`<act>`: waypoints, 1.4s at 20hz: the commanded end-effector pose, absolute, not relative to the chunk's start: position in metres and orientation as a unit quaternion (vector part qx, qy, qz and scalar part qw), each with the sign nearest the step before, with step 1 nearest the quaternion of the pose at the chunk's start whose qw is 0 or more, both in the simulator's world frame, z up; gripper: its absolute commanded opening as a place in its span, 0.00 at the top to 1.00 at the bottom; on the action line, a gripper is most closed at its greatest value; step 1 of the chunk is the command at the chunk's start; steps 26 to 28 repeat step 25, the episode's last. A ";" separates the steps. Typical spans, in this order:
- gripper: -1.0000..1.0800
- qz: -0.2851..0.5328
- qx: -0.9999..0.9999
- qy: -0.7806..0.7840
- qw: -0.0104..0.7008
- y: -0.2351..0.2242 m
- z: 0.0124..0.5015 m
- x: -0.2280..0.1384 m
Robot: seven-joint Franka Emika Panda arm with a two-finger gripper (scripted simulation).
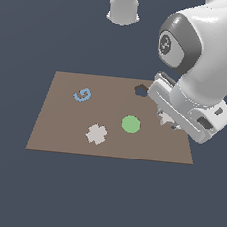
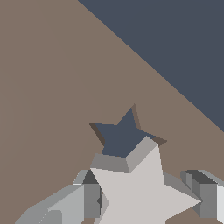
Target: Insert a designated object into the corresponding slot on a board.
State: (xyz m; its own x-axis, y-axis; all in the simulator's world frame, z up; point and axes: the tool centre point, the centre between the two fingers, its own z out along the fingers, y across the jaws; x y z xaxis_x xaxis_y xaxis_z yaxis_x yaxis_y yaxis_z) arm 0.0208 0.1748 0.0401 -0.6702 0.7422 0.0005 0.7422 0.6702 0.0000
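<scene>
The end effector (image 2: 146,201) pinches the pale five-pointed star block (image 2: 144,192) (flat-topped, grey-sided) between its fingers (image 2: 87,201). Block overlaps the star-shaped slot (image 2: 120,138), near the board (image 1: 60,125) right edge; far points remain uncovered.

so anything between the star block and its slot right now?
Nothing visible. In the wrist view the star block sits between the gripper fingers, right next to the star-shaped slot and partly overlapping its edge. The cutout looks empty, with bare board around the rest of it. The green disc lies well off to the side.
</scene>
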 end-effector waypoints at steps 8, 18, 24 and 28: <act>1.00 0.000 -0.372 -0.928 0.000 0.188 0.040 0.003; 0.04 0.000 -0.372 -0.928 0.000 0.188 0.030 0.003; 0.04 0.000 -0.372 -0.928 0.000 0.188 0.030 0.003; 0.04 0.000 -0.372 -0.928 0.000 0.188 0.030 0.003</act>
